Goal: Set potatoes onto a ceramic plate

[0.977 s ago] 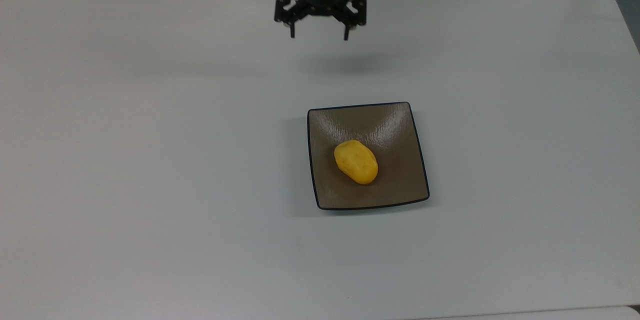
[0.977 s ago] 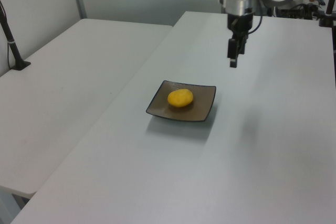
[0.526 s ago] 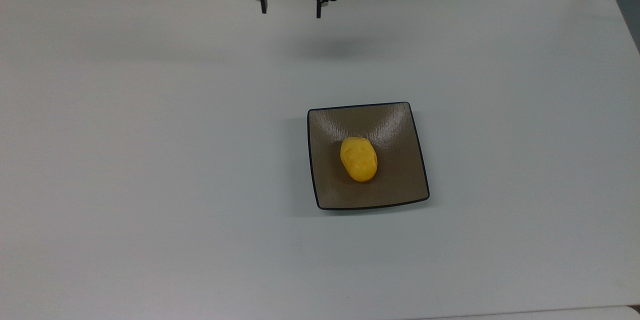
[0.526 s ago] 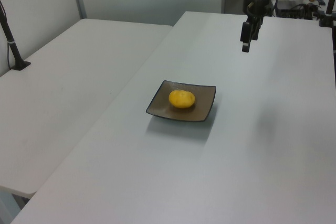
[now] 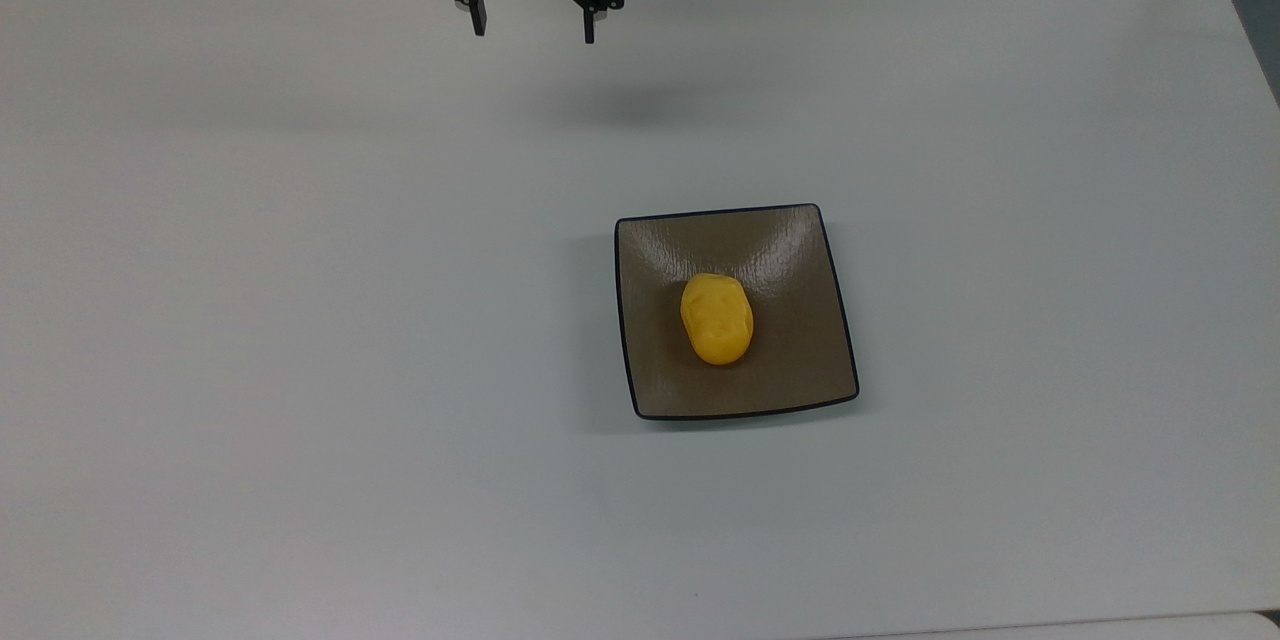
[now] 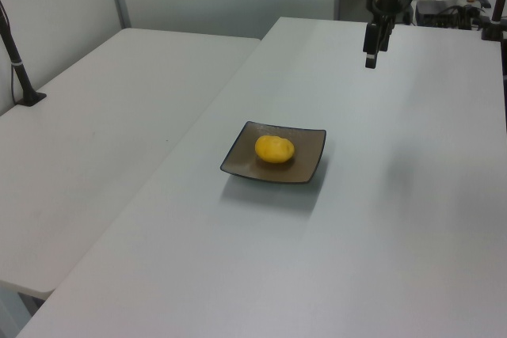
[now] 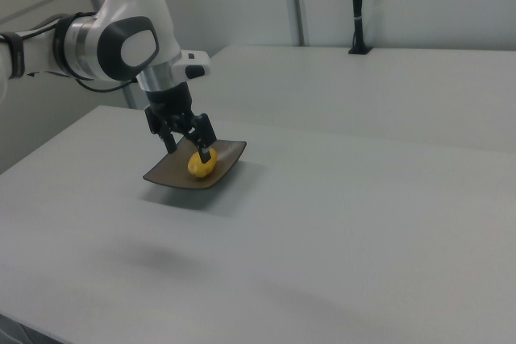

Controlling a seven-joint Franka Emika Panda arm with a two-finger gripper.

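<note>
At the upper centre of the top view: gripper [image 5: 532, 28], fingers spread and empty, shifted further toward the top view's left than half a second ago and well apart from the ceramic plate [image 5: 820, 360]; potato [image 5: 716, 318] lying at the plate's centre, rolled slightly upright from a second ago and now at rest on the plate. Left view, upper right of frame: gripper [image 6: 370, 59] raised high above the bench [image 6: 396, 259]; potato [image 6: 274, 149] on plate [image 6: 310, 161] at mid-frame. Right view, centre left: gripper [image 7: 190, 149] overlapping the plate [image 7: 161, 175] and potato [image 7: 200, 167] in the frame, fingers parted. Assessment: placement appears complete; arm retreating.
</note>
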